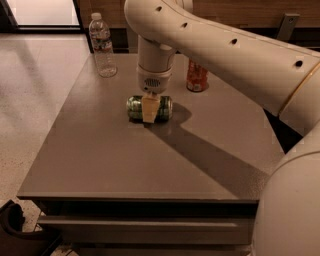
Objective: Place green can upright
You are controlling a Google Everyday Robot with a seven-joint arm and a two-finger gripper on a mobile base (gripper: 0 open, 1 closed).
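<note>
The small metallic green can [134,108] lies sideways mid-frame; the gripper [150,108] sits over it, whether clamped I cannot tell; uprighting remains.

A grey-brown matte rectangular tabletop [95,160] fills the middle, with a grey front panel [150,230] under its near edge. The gripper [150,109] hangs low over the tabletop's far half. To the left lies a pale speckled polished floor [30,100], catching bright light at the far left beside a dark frame [78,15], and a brown wooden wall [240,10] runs along the far side.
</note>
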